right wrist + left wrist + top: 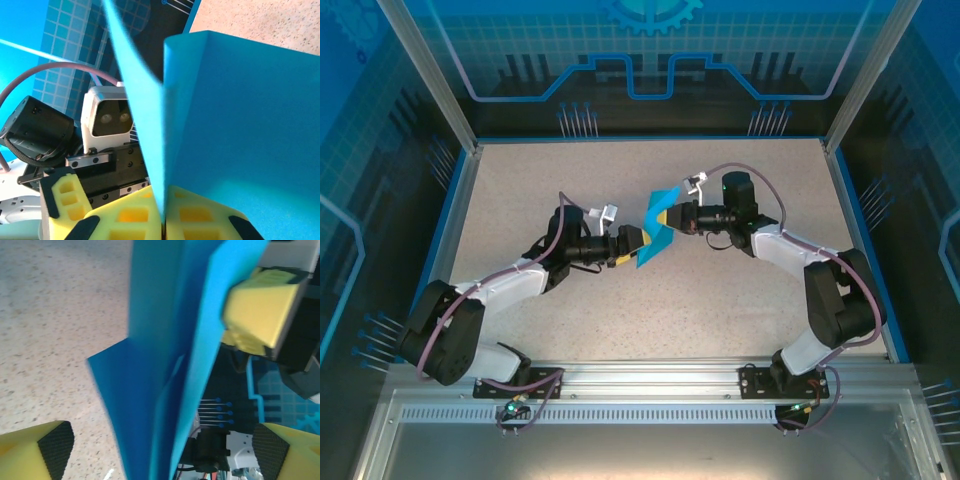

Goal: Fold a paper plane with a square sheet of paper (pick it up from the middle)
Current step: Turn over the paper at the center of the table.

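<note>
1. Hanging clear of the speckled beige table (570, 170), over its middle, is the bright blue sheet of paper (652, 245), creased into layered folds and standing roughly on edge.
2. From the left wrist, the sheet (165, 365) shows several stacked layers and one sharp corner pointing toward the table's left side. The table surface (50, 315) lies below it, apart from it.
3. From the right wrist, two blue panels of the sheet (240, 125) meet at a straight crease that runs down into the finger gap.
4. Right gripper (665, 215), over the table's middle on the far-right side of the sheet: clenched on the paper. Its yellow block fingers (135, 215) are pressed together with the folded edge pinched between them (162, 220). One of those fingers (255, 310) shows clamped on the sheet's upper part.
5. Left gripper (632, 248), toward the table's near-left of the sheet: released. Its yellow black-padded fingers (55, 445) stand wide apart, the sheet passing between them untouched.
6. White camera housing (107, 117) on the left wrist faces the sheet.
</note>
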You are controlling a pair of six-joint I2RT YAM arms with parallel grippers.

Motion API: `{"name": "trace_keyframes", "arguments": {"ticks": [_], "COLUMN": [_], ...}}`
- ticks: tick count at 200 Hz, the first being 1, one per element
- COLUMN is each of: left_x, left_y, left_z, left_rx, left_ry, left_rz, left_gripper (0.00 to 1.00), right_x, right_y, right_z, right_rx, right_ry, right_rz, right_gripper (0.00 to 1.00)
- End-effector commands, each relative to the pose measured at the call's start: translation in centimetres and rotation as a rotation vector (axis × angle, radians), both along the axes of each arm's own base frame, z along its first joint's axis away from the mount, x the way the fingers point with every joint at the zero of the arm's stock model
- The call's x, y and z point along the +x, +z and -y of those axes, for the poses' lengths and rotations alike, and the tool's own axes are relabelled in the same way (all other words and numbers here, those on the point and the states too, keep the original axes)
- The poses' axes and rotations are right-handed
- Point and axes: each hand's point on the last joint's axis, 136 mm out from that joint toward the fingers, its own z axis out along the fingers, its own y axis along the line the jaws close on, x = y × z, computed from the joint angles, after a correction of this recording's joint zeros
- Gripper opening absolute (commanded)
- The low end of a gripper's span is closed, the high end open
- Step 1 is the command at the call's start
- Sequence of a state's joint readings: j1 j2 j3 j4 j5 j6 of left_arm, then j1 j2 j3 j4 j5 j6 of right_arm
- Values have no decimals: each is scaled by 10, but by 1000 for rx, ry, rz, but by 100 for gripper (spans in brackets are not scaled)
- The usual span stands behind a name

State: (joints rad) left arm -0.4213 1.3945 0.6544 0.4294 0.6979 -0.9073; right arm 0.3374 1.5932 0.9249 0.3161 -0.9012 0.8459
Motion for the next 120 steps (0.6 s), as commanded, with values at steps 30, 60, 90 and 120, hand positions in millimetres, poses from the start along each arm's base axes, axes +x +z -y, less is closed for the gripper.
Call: {"name": "trace_keyframes", "arguments": {"ticks": [30, 60, 90, 120], "left_x": [1, 4, 6, 7], "left_y": [21, 20, 21, 21], "left_z": [7, 8, 8, 9], "left_rx": [-82, -83, -86, -83], "left_ry": [-55, -53, -49, -50], "left_rz": [71, 78, 88, 92], "left_gripper": [77, 61, 48, 35], "right_x": [-5, -4, -3, -3], "right_y": [19, 16, 10, 6], "right_z": [-1, -1, -1, -2], "right_rx": [49, 43, 35, 30], "right_ry": [41, 40, 40, 42], "right_rz": [15, 4, -13, -26], "right_gripper": [8, 8, 8, 8]}}
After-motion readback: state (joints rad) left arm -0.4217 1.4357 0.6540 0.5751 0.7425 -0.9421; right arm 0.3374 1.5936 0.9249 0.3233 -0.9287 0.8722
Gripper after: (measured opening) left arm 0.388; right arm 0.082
